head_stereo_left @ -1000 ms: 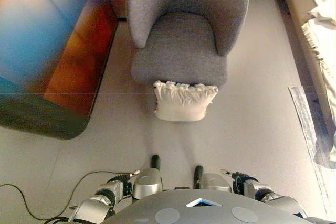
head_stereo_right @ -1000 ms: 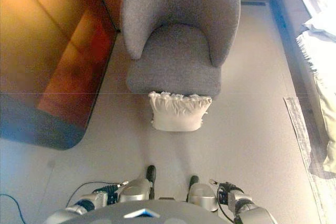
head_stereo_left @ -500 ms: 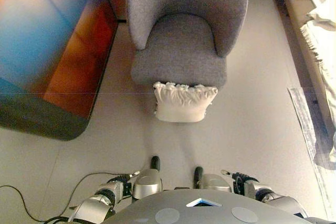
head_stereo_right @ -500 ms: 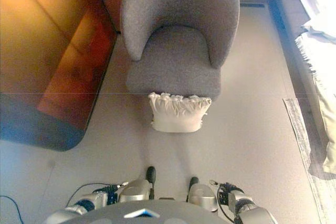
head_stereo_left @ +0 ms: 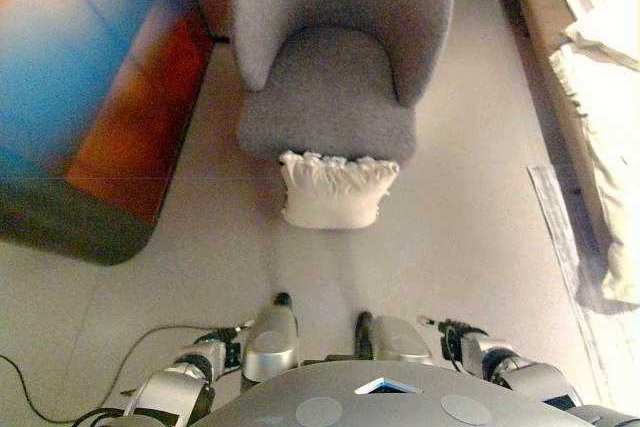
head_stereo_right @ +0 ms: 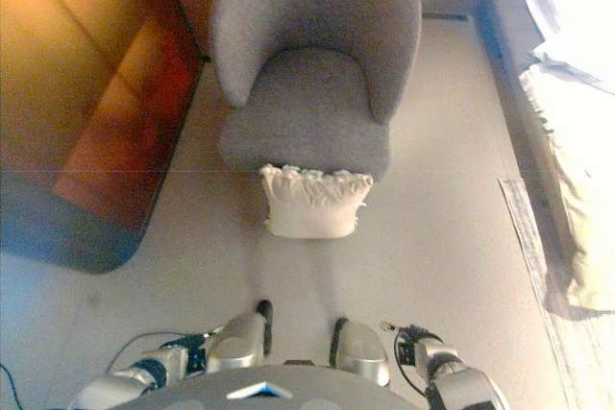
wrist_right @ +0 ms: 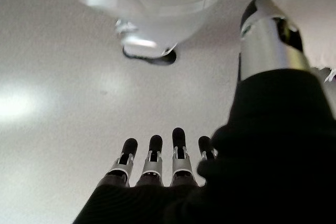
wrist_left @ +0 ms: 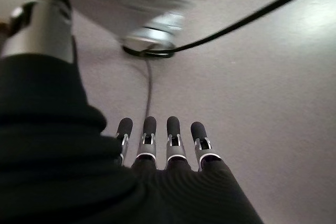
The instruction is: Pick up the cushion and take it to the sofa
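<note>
A white cushion [head_stereo_left: 335, 190] with a ruffled top edge stands on the floor, leaning against the front of a grey armchair [head_stereo_left: 330, 67]; it also shows in the right eye view [head_stereo_right: 312, 201]. The sofa [head_stereo_left: 575, 77] runs along the right edge, covered with a pale cloth. My left hand [wrist_left: 160, 148] hangs at my side over the bare floor, fingers straight, holding nothing. My right hand [wrist_right: 163, 163] hangs the same way, fingers straight and empty. Both hands are well short of the cushion.
A large dark glossy piece of furniture [head_stereo_left: 90, 97] fills the left side. A pale rug strip [head_stereo_left: 560, 237] lies on the floor beside the sofa. A black cable [head_stereo_left: 60, 402] trails on the floor at lower left. Open floor lies between me and the cushion.
The whole picture has shifted a little to the left, so the camera has moved. The cushion, the armchair and both hands keep their places.
</note>
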